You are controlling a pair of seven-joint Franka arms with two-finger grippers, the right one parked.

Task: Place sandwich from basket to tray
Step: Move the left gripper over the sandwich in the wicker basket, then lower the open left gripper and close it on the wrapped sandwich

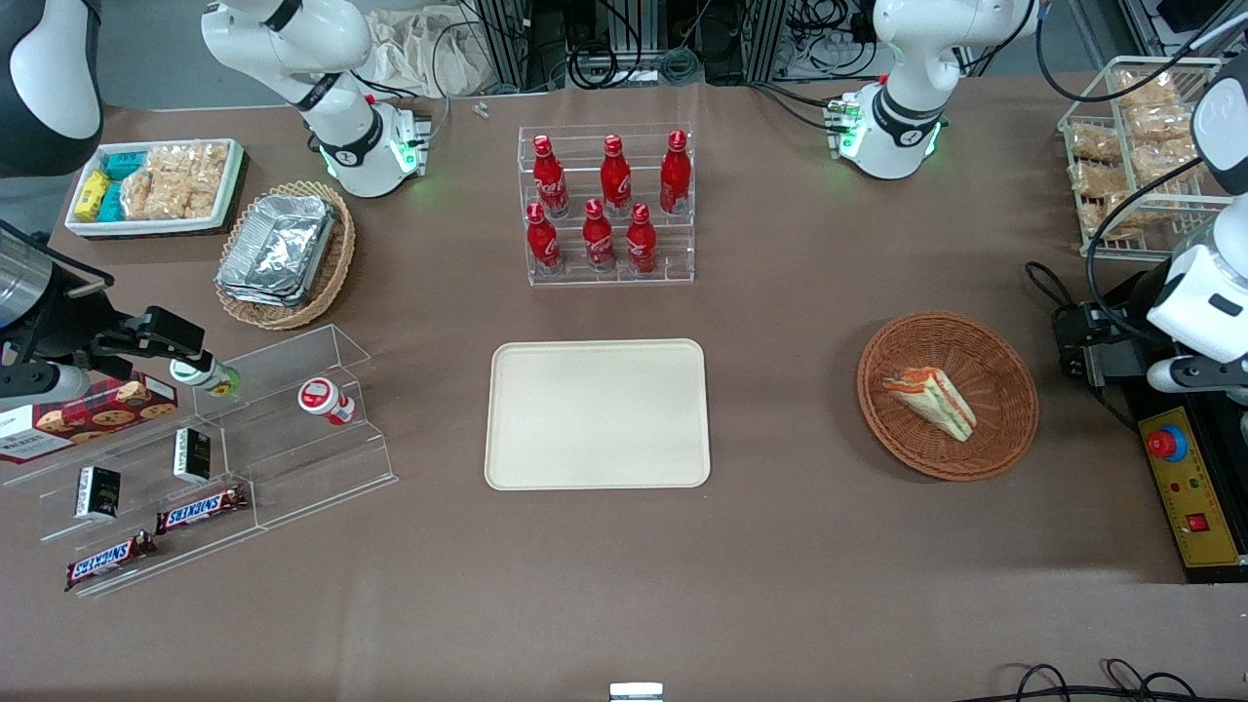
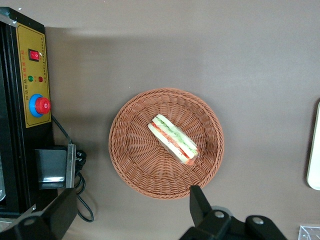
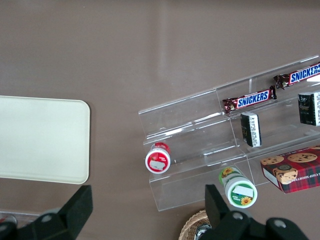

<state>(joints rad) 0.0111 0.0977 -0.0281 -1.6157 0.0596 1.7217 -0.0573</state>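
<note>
Front view, sandwich: the small triangular white-bread sandwich (image 1: 931, 400) with orange-red and green layers lies inside the round reddish-brown woven wicker basket (image 1: 948, 394), its long axis slanting across the bowl, one end farther from the camera and toward the tray, the other nearer the camera and toward the working arm's end.
Front view, basket: it sits on the brown desk (image 1: 780, 565) toward the working arm's end, well apart from the tray.
Front view, tray: the flat cream-beige rectangular plastic tray (image 1: 598, 413) with rounded corners lies mid-desk, nearer the camera than the clear rack of red bottles (image 1: 609, 205).
Front view, hand: the left arm's hand (image 1: 1097, 341) shows as a dark shape beside the basket, at the working arm's end, next to the black and yellow control box (image 1: 1194, 497).
Left wrist view, sandwich: it (image 2: 173, 139) lies near the middle of the basket (image 2: 166, 143), filling edge up, long axis diagonal across the weave.
Left wrist view, hand: the hand (image 2: 132, 210) hangs above the desk with its two dark fingers (image 2: 200, 202) spread wide, holding nothing; the basket rim sits between them and the sandwich lies apart from the fingertips, untouched.
Left wrist view, tray: only a pale rounded edge (image 2: 315, 150) shows.
Right wrist view, tray: one rounded corner (image 3: 45, 140) lies near a clear stepped shelf (image 3: 210, 145) of snacks.
</note>
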